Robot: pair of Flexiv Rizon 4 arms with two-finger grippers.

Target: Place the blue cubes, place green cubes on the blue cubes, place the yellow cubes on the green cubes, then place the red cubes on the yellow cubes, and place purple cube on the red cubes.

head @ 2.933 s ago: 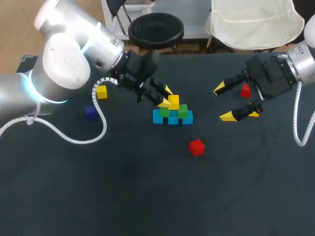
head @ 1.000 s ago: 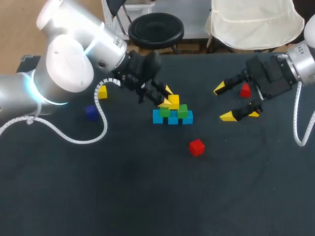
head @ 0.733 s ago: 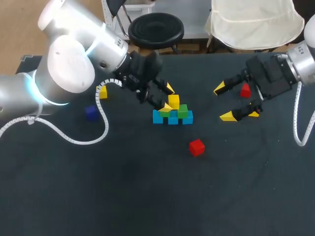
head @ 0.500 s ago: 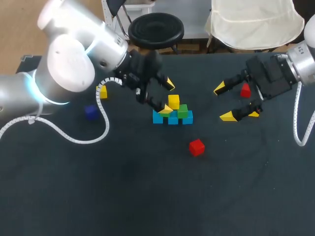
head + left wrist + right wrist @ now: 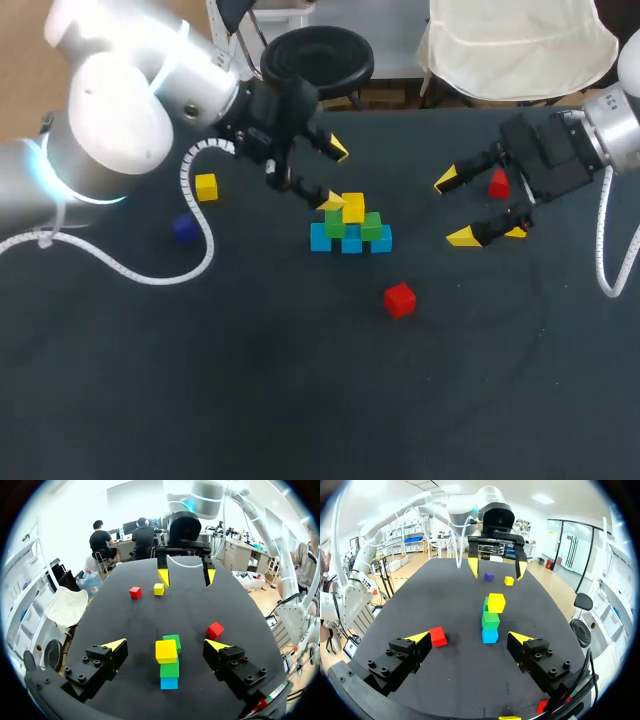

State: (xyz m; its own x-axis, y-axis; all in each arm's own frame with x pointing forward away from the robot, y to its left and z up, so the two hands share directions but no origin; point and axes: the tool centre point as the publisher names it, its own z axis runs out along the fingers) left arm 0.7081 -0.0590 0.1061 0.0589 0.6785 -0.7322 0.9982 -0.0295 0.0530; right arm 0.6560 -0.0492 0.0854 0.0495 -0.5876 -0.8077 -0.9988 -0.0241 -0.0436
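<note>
Head view: the left gripper [image 5: 334,175] stands with its fingers spread wide and nothing in them, just beside the stack of small coloured cubes on the dark table [image 5: 300,400]. One yellow tip is close to the stack's top; the left wrist view shows that top cube between the fingers and clear of both.

The stack is a row of three blue cubes [image 5: 351,241], two green cubes [image 5: 372,226] on them, and one yellow cube [image 5: 353,207] on the green ones. Both wrist views see the row end-on, so only one blue cube shows there.

The right gripper [image 5: 455,208] is well apart from the stack, fingers wide and empty. A red cube [image 5: 498,184] lies between its fingers near their base. A second yellow cube [image 5: 516,231] is partly hidden behind one finger.

A loose red cube [image 5: 399,299] lies in front of the stack. A third yellow cube [image 5: 206,186] and a purple cube [image 5: 184,228] lie beside the left arm's white cable [image 5: 150,280].
</note>
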